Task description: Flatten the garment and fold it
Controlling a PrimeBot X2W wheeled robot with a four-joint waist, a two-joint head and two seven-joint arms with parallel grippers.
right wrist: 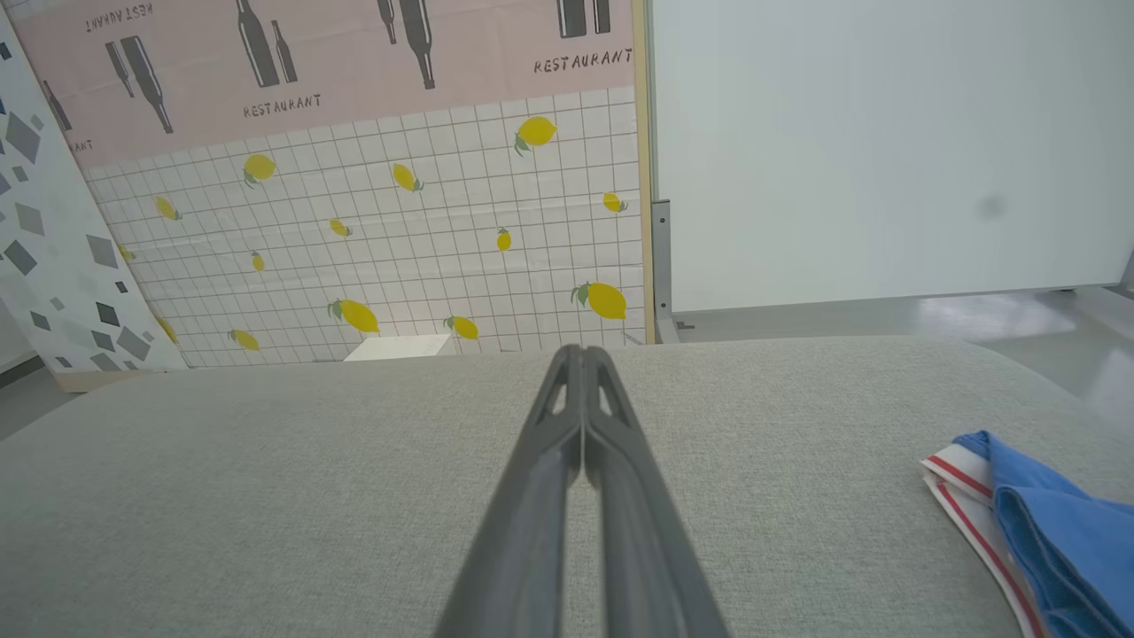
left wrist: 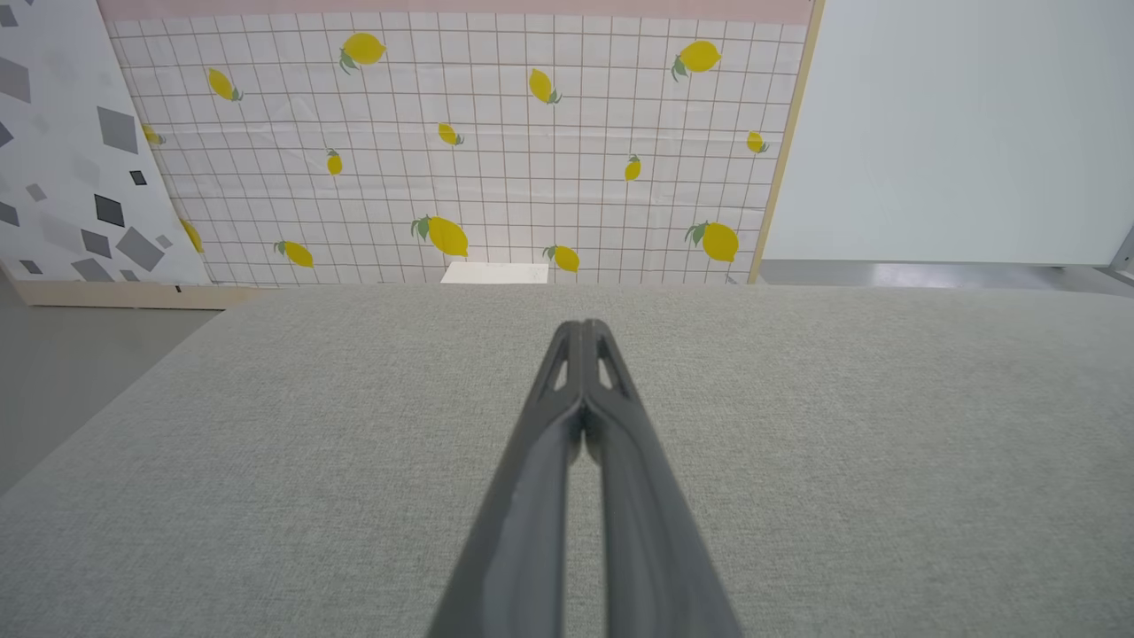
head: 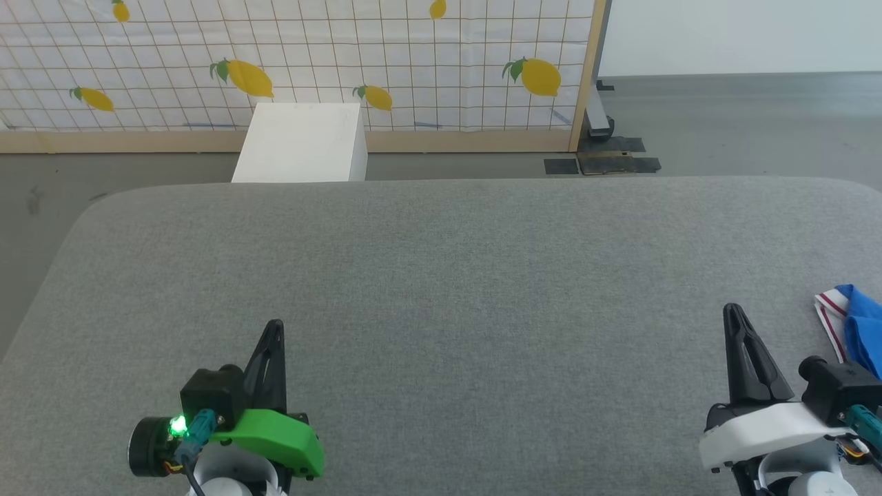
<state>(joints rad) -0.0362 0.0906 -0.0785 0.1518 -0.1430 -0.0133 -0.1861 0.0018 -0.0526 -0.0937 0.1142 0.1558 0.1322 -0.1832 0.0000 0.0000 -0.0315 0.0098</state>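
Observation:
A corner of the royal-blue garment (head: 858,334) with red-and-white striped trim lies at the right edge of the grey table (head: 455,275); the rest of it is cut off by the frame. In the right wrist view the garment (right wrist: 1036,523) sits low at the right. My right gripper (head: 732,313) hovers just left of it, not touching, its fingers (right wrist: 580,354) pressed together and empty. Over the table's near left, my left gripper (head: 274,327) is shut too, with nothing between its fingertips (left wrist: 580,330).
A white box (head: 303,141) stands on the floor behind the table's far edge. Behind it is a lemon-print screen (head: 413,62) with a wooden frame. Grey floor runs along the table's left side and far right.

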